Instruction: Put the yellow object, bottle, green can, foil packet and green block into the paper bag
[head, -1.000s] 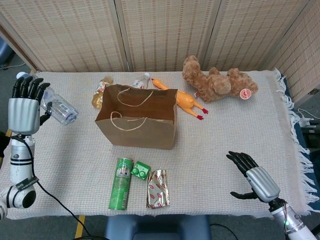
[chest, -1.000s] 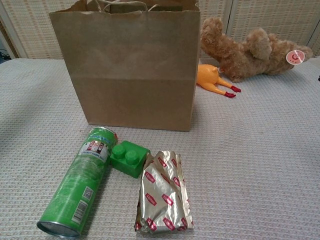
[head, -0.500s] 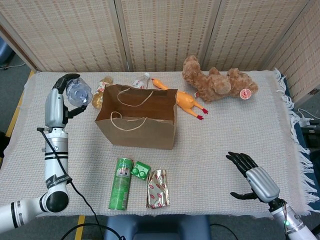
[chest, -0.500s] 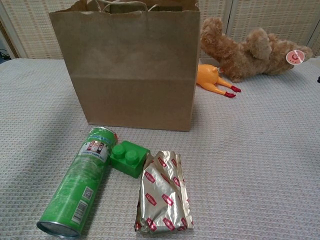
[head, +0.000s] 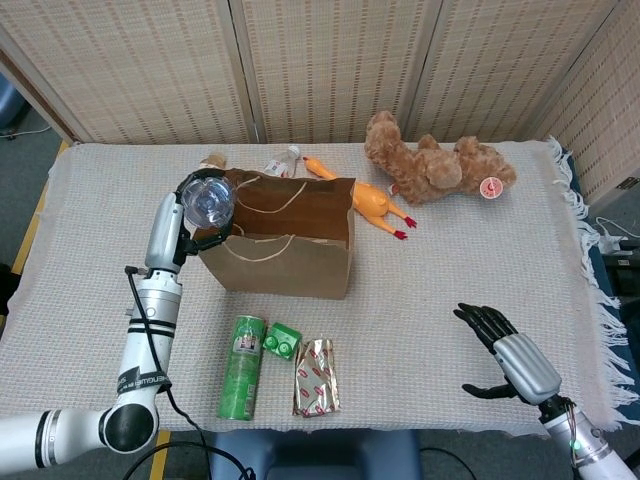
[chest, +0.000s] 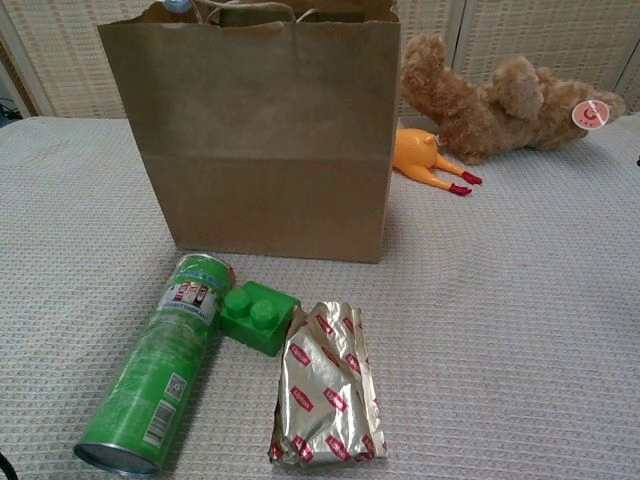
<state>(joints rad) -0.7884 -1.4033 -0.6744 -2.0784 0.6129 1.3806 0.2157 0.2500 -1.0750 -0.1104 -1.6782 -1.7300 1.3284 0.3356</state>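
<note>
Bottle (head: 207, 201) in left hand (head: 172, 232) over paper bag (head: 290, 265) rim.

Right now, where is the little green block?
In the chest view the green block lies on the table in front of the paper bag, between the green can and the foil packet.

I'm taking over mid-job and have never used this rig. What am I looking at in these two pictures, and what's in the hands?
It is a two-armed robot with finger hands at a cloth-covered table. The head view looks down from above; the chest view looks low across the table from the robot's front. The left hand holds a clear bottle over the left end of the open paper bag. The right hand rests open and empty at the near right. In front of the bag lie a green can, green block and foil packet. Behind it are a yellow rubber chicken, a teddy bear and other bottles.
</note>
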